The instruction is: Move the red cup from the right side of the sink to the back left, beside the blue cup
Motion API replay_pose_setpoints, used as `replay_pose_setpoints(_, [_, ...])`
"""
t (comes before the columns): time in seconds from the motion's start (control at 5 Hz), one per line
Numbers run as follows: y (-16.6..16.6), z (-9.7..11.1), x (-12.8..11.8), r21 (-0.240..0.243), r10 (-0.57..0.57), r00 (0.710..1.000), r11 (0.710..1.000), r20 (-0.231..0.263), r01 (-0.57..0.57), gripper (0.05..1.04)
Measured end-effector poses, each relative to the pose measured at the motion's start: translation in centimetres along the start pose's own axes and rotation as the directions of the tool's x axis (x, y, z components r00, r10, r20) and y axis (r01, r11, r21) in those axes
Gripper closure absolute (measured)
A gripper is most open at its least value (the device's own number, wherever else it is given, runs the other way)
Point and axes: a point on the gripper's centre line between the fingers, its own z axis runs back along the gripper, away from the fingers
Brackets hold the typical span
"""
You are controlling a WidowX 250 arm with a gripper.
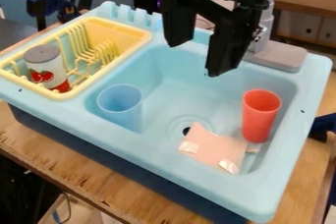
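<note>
The black gripper [191, 53] hangs over the back of the light blue sink [157, 142], its two fingers spread apart with nothing between them. In the basin below, a clear blue cup [121, 104] stands at the left and a red cup [260, 115] stands at the right. A pink piece with pale patches [213, 148] lies near the drain, in front of the red cup. A can with a grey lid and red pictures [46, 65] stands in the yellow dish rack [125, 25] at the left.
The grey faucet base [279, 56] rises at the sink's back right, behind the gripper. Blue clamps [47, 5] show at the upper left and at the right edge. The sink rests on a wooden table [78, 169].
</note>
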Motion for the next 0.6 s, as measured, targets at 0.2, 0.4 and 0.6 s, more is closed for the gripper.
replay_pose_setpoints(0.2, [-0.1,-0.8,0.0,-0.001,0.002,1.000,1.000,-0.026,-0.002,0.081])
replay_pose_setpoints(0.4, [-0.3,-1.7,1.5,-0.012,0.046,0.999,0.999,0.019,-0.045,0.081])
replay_pose_setpoints(0.6, [0.3,-3.4,2.6,-0.043,0.108,0.994,0.993,0.007,-0.108,0.081])
